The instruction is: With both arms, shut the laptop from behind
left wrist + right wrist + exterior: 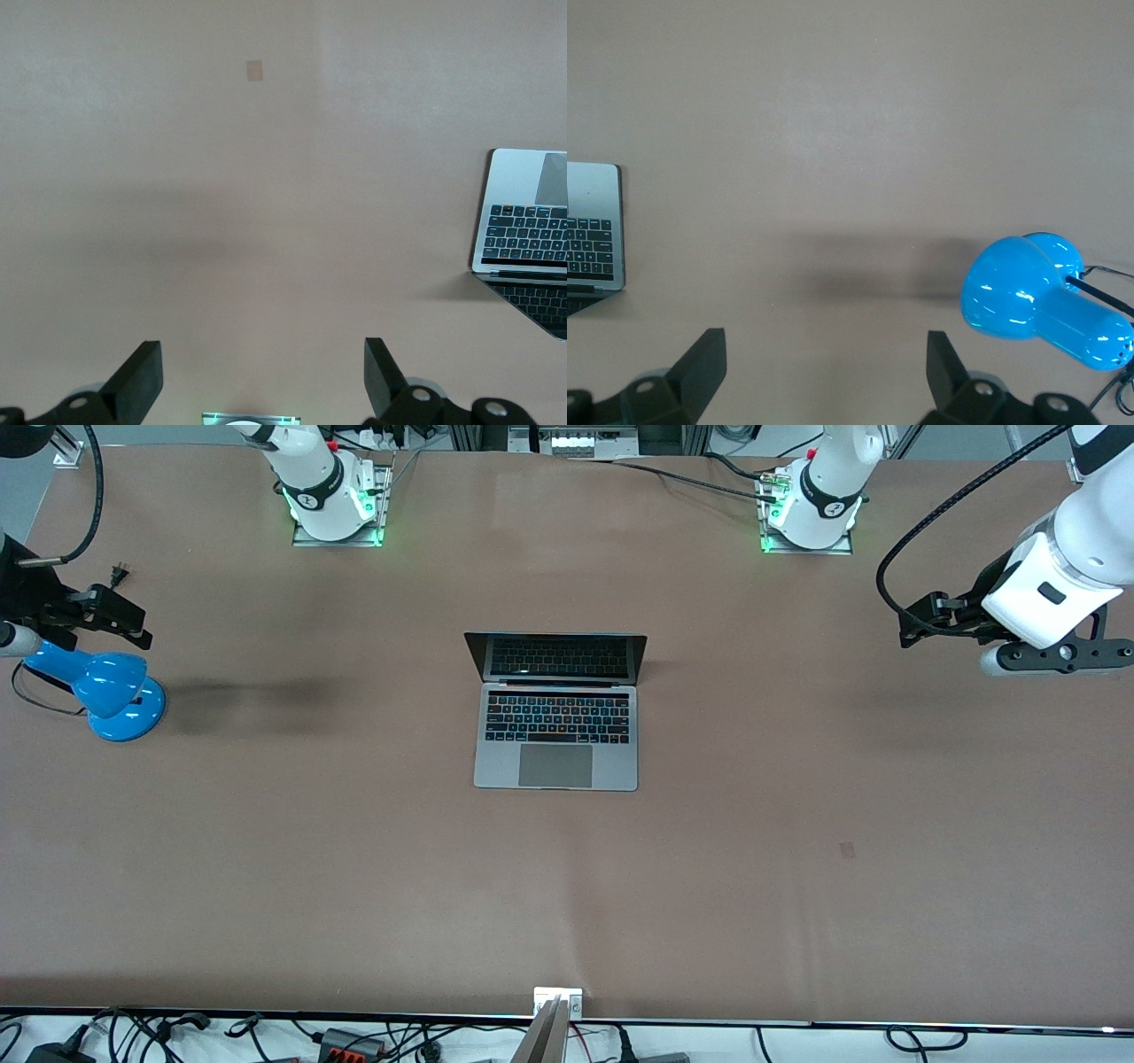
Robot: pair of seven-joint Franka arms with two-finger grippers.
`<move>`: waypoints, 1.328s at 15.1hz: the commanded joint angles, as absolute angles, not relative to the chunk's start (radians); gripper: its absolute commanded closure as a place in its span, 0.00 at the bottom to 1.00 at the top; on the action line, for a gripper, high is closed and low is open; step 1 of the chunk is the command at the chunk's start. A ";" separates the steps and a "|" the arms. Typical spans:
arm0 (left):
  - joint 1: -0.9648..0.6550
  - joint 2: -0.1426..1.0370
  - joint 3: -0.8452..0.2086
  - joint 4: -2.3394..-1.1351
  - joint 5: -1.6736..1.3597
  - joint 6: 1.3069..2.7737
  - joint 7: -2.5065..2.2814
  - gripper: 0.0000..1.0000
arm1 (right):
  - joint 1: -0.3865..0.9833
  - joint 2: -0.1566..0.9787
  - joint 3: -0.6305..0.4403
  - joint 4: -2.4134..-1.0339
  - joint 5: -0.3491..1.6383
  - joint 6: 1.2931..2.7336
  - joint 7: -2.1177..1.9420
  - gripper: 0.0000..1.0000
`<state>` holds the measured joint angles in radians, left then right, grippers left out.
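Laptop [555, 726]: mid-worktop [797, 921], lid open, screen facing the front camera, hinge toward the bases; bare surface all round. Left claw [263, 376] and right claw [826, 372]: wide open, empty, over opposite ends. Blue lamp [111, 691] under right claw.

The laptop [555, 713] sits open at mid-table [797, 921], its screen on the side toward the arm bases. A desk lamp [111, 691] stands well apart from the laptop toward the right arm's end, with the right gripper [133, 624] above it. The left gripper [921, 624] hangs over bare table toward the left arm's end (both spread wide).
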<state>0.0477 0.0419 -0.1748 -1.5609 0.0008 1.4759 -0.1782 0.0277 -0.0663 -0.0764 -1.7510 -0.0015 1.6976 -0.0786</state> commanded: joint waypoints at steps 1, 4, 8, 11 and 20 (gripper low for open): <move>0.052 0.021 -0.181 -1.571 -0.015 1.474 -0.183 0.00 | 0.021 -0.057 -0.074 -1.724 0.014 1.675 -0.068 0.00; 0.052 0.025 -0.181 -1.568 -0.015 1.473 -0.183 0.00 | 0.012 -0.054 -0.092 -1.723 0.061 1.672 -0.078 0.00; 0.057 0.025 -0.179 -1.568 -0.015 1.473 -0.181 0.00 | 0.015 -0.057 -0.115 -1.723 0.091 1.634 -0.077 0.00; 0.055 0.025 -0.181 -1.568 -0.015 1.473 -0.181 0.00 | 0.024 -0.064 -0.109 -1.723 0.081 1.626 -0.075 0.00; 0.051 0.025 -0.181 -1.566 -0.015 1.462 -0.186 0.00 | 0.037 -0.058 -0.104 -1.717 0.075 1.542 -0.080 0.00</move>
<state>0.0459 0.0419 -0.1770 -1.5608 0.0004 1.4757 -0.1782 0.0286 -0.0655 -0.1072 -1.7363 0.0736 1.5873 -0.0787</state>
